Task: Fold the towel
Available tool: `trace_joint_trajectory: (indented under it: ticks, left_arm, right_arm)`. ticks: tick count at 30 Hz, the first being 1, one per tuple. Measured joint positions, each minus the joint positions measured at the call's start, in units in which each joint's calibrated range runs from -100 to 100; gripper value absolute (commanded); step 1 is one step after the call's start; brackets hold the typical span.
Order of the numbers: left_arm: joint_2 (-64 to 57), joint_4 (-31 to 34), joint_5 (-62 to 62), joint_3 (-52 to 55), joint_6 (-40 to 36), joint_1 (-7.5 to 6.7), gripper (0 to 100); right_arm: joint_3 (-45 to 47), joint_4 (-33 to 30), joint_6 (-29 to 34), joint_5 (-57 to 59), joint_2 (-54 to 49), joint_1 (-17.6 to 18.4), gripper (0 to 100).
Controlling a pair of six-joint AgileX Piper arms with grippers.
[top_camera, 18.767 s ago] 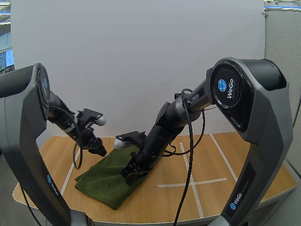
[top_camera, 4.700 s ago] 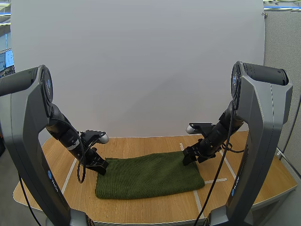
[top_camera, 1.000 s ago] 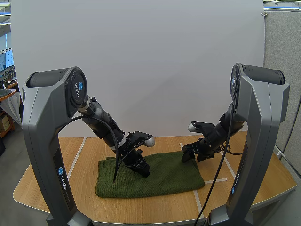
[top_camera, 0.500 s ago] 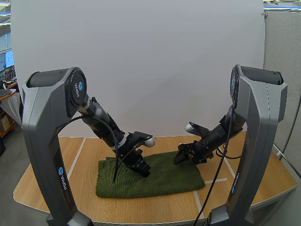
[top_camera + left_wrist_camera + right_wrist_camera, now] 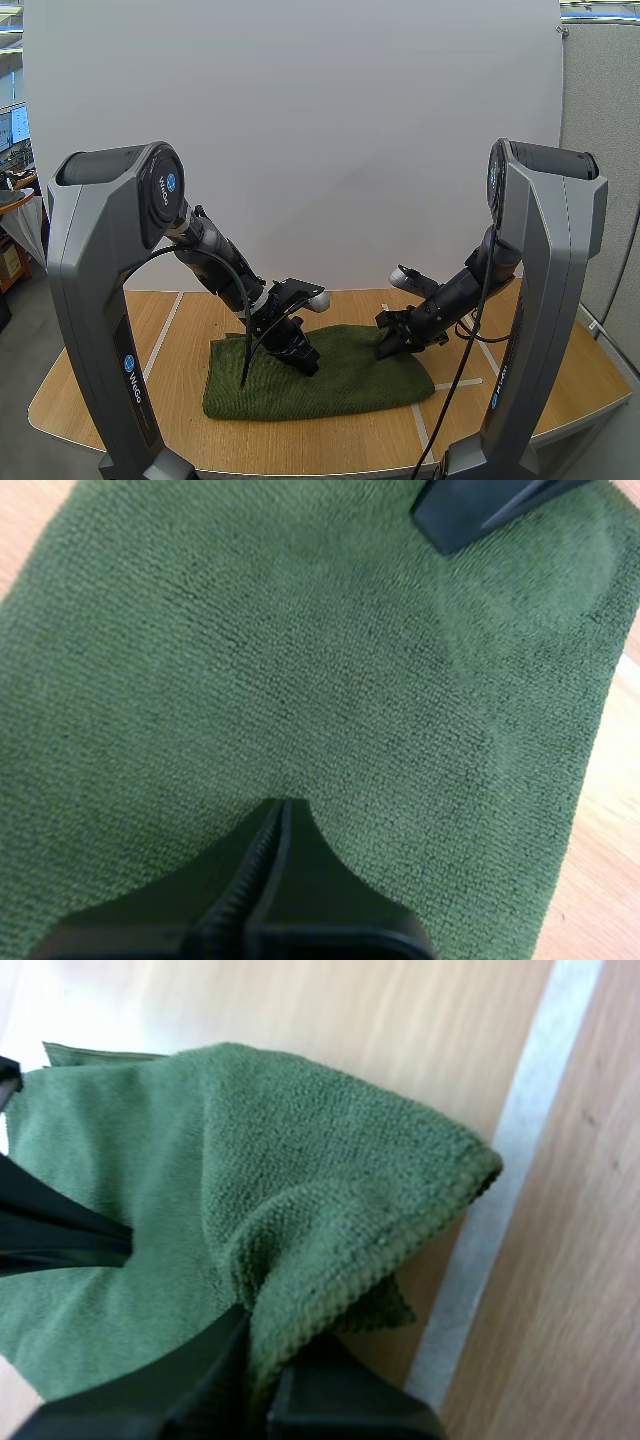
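Note:
A dark green towel (image 5: 330, 378) lies flat on the wooden table, folded into a long rectangle. My left gripper (image 5: 307, 364) is shut and presses its tips down on the towel's middle; in the left wrist view its fingers (image 5: 283, 808) lie together as one wedge on the green towel (image 5: 330, 680). My right gripper (image 5: 386, 348) is at the towel's far right corner. Seen from the right wrist, the right gripper (image 5: 258, 1352) pinches a raised fold of the towel (image 5: 320, 1170) at that corner, which curls up off the wood.
The wooden table (image 5: 110, 400) has white tape lines (image 5: 458, 383) to the right of the towel; one tape line (image 5: 510, 1180) runs beside the lifted corner. Bare wood lies in front of the towel and to its left.
My right gripper has moved slightly down and right onto the towel's far right corner and closed on it. The left gripper has moved down onto the towel's middle and shut.

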Motion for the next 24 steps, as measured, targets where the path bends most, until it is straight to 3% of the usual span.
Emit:
trace_joint_trajectory:
  ticks: [8,14,17,24]
  left_arm:
    - [-2.61,-0.35,-1.49,0.15,0.0,0.0,0]
    - [-11.87,-0.46,-2.44,0.15,0.0,0.39,0]
    - [-16.95,-0.46,-1.92,0.15,-0.09,1.68,0]
    - [-24.36,4.67,6.72,0.15,-1.68,7.01,0]
  right_arm:
    - [0.0,0.36,-0.22,1.21,-6.0,0.0,0]
    - [0.0,0.36,-0.43,1.21,-7.65,0.0,0]
    - [0.0,0.36,-0.43,1.21,-8.41,0.0,0]
    - [-0.14,0.36,-0.43,2.12,-10.12,0.35,0]
